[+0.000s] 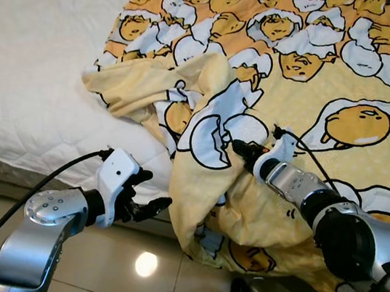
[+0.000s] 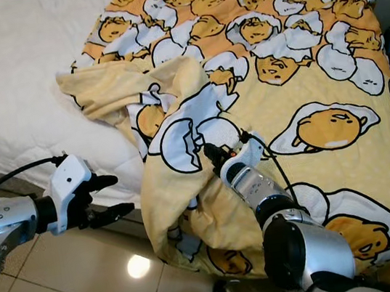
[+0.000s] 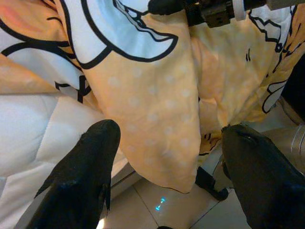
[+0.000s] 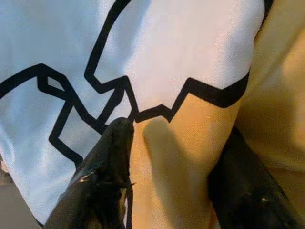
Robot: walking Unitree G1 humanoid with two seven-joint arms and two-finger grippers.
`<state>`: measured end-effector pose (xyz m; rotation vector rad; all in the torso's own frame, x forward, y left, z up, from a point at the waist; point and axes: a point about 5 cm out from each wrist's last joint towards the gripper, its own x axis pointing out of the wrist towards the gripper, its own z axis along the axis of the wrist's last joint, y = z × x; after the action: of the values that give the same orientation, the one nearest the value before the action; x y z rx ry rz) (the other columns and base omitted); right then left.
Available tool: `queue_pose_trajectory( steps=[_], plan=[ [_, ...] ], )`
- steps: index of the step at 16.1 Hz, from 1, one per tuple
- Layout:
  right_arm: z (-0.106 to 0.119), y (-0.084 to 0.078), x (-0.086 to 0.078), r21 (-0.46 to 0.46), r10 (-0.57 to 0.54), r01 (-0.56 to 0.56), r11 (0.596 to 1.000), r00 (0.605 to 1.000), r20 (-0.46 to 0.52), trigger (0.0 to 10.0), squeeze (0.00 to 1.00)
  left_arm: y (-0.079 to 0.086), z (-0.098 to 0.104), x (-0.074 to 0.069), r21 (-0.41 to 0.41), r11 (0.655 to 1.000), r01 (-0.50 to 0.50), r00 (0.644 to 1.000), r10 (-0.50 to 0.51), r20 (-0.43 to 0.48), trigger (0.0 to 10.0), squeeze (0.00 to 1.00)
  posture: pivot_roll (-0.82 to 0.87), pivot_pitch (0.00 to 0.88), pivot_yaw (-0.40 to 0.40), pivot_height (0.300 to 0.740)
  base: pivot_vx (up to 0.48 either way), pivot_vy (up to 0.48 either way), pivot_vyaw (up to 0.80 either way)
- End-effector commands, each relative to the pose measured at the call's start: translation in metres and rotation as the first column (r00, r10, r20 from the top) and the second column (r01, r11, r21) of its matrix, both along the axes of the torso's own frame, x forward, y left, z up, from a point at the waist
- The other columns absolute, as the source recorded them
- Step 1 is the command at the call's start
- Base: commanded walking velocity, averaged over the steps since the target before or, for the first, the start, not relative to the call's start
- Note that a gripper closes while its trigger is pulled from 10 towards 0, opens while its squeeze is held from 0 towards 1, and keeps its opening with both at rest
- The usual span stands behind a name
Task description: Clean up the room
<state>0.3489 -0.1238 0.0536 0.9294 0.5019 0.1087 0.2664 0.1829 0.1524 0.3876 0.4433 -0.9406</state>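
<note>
My right end effector [image 1: 236, 149] is open at yellow blanket [image 1: 271, 68] fold | left end effector [image 1: 143, 194] open, 9 o'clock | risk: thin pinch slips, blanket slides off bed [image 1: 18, 91].

Soft yellow polka-dot blanket [image 1: 304, 93] is printed with black-outlined white cracked eggshells and orange-yellow yolk figures. Beside the blanket, a white quilted mattress [image 1: 24, 83] is seen. Below the blanket, glossy beige floor tiles [image 1: 104, 277] are seen, divided by darker grout lines.
</note>
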Motion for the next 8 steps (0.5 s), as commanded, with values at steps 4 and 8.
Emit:
queue_pose_trajectory(
  steps=[4,8],
  plan=[
    [-0.0054,-0.0056,-0.0046,-0.008,0.014,-0.014,1.0,1.0,0.015,0.0,0.0,-0.0023,-0.002,-0.0056,0.011,1.0,0.019,1.0,-0.019,-0.01,10.0,0.0,0.0,0.184,-0.051,0.74,0.0,0.0,0.0],
    [-0.0035,-0.0029,-0.0037,-0.01,0.028,-0.028,1.0,0.999,0.037,0.0,0.0,-0.0038,-0.0025,-0.0044,0.005,1.0,0.022,1.0,-0.022,-0.013,10.0,0.0,0.0,0.177,-0.048,0.74,0.0,0.0,0.0]
  ],
)
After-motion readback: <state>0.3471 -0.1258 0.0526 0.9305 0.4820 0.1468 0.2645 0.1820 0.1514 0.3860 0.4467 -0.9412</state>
